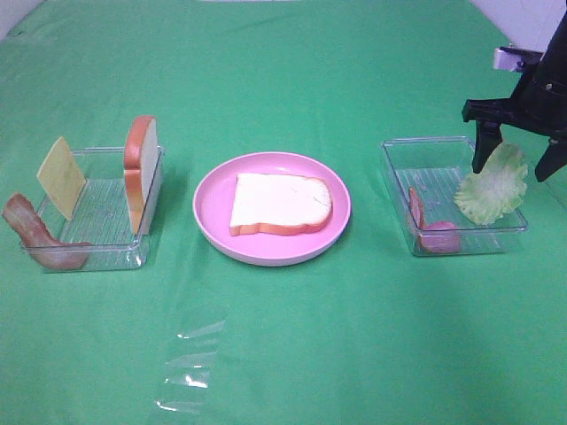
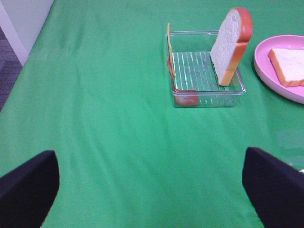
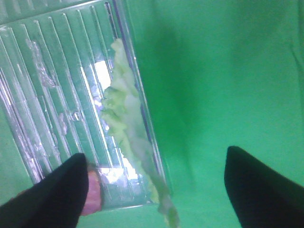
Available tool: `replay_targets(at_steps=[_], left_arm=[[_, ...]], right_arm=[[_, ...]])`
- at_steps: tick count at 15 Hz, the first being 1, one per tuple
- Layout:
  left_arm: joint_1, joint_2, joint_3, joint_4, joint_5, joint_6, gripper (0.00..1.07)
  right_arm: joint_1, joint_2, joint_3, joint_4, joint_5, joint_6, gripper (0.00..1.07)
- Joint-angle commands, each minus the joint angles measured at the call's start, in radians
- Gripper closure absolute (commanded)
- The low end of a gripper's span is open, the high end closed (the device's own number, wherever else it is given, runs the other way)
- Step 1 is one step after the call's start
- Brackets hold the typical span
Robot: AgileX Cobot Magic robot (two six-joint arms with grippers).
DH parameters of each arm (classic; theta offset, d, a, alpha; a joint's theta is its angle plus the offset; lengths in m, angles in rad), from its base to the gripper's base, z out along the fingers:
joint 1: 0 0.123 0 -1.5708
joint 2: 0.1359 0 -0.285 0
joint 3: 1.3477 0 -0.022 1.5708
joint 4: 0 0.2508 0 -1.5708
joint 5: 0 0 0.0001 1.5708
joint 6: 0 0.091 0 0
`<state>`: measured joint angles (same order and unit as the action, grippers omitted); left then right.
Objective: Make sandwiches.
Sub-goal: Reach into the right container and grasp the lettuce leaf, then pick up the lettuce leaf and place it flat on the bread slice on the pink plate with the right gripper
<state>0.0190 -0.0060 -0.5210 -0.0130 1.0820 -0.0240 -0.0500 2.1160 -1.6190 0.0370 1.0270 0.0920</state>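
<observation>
No stacked sandwiches are in view. One white bread slice [image 1: 280, 203] lies flat on the pink plate [image 1: 213, 212]. A green lettuce leaf [image 1: 490, 190] leans on the right tray's [image 1: 425, 155] outer wall, with a ham slice [image 1: 423, 221] beside it. My right gripper [image 1: 511, 171] hangs open over the leaf's upper edge. In the right wrist view the lettuce [image 3: 124, 114] runs between its spread fingers [image 3: 61, 190], untouched. The left tray [image 1: 97, 212] holds cheese [image 1: 60, 176], bacon [image 1: 40, 235] and an upright bread slice [image 1: 140, 168]. My left gripper [image 2: 149, 153] is open and empty above bare cloth.
A green cloth covers the table. A crumpled clear plastic film [image 1: 190, 363] lies on it in front of the plate. In the left wrist view the table's edge [image 2: 19, 33] drops to the floor beyond the left tray [image 2: 199, 71].
</observation>
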Motion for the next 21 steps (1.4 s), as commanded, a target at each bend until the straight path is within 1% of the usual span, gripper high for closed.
replay_targets(at_steps=[1, 3, 4, 5, 11, 12, 13, 14, 15, 19, 20, 21], left_arm=[[0.000, -0.020, 0.003, -0.001, -0.005, 0.003, 0.07], [0.000, -0.020, 0.003, -0.001, -0.005, 0.003, 0.07], [0.000, -0.020, 0.003, -0.001, -0.005, 0.003, 0.07], [0.000, -0.020, 0.003, -0.001, -0.005, 0.003, 0.07], [0.000, -0.020, 0.003, -0.001, -0.005, 0.003, 0.07], [0.000, -0.020, 0.003, -0.001, -0.005, 0.003, 0.07], [0.000, -0.020, 0.003, -0.001, -0.005, 0.003, 0.07], [0.000, -0.020, 0.003, -0.001, -0.005, 0.003, 0.07], [0.000, -0.020, 0.003, -0.001, -0.005, 0.003, 0.07], [0.000, -0.020, 0.003, -0.001, -0.005, 0.003, 0.07], [0.000, -0.020, 0.003, -0.001, -0.005, 0.003, 0.07], [0.000, -0.020, 0.003, -0.001, -0.005, 0.003, 0.07]], right_arm=[[-0.003, 0.004, -0.002, 0.009, -0.010, -0.005, 0.42], [-0.003, 0.004, -0.002, 0.008, -0.015, -0.004, 0.52], [-0.003, 0.004, -0.002, 0.008, -0.015, -0.003, 0.55], [-0.003, 0.004, -0.002, 0.009, -0.015, -0.003, 0.60], [-0.003, 0.004, -0.002, 0.006, -0.015, -0.005, 0.60], [-0.003, 0.004, -0.002, 0.005, -0.015, -0.005, 0.62], [-0.003, 0.004, -0.002, 0.005, -0.019, -0.003, 0.71], [-0.003, 0.004, -0.002, -0.001, -0.023, -0.003, 0.94], [-0.003, 0.004, -0.002, -0.006, -0.024, -0.003, 1.07], [-0.003, -0.002, -0.002, -0.004, -0.013, -0.002, 1.07], [-0.003, -0.018, -0.002, 0.015, -0.005, -0.003, 1.07], [-0.003, -0.078, -0.002, 0.050, -0.001, -0.003, 1.07]])
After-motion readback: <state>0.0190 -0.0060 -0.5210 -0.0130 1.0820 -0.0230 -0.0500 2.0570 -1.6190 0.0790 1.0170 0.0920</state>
